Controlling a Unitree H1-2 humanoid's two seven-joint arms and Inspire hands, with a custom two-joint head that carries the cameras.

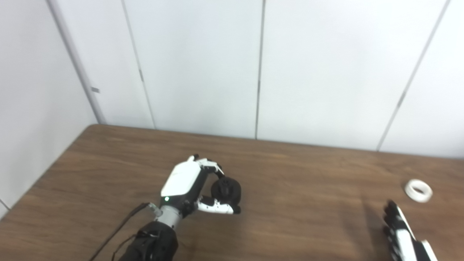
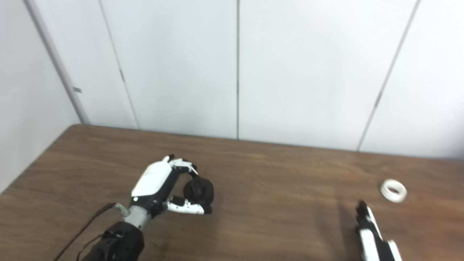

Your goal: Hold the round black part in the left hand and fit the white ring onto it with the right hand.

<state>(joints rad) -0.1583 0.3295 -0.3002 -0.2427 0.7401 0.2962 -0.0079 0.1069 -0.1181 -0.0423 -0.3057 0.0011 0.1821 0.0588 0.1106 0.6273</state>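
Left hand (image 1: 188,185), lower centre-left of the frame, with fingers and thumb curled around the round black part (image 1: 226,191), which it grips at table height on the wooden table (image 1: 297,188). White ring (image 1: 418,190), at the right edge of the frame, lying flat on the table, well apart from the black part. Right hand (image 1: 398,228), lower right corner, just below the ring and not touching it; fingers extended, holding nothing. White wall panels (image 1: 203,65) fill the upper frame.
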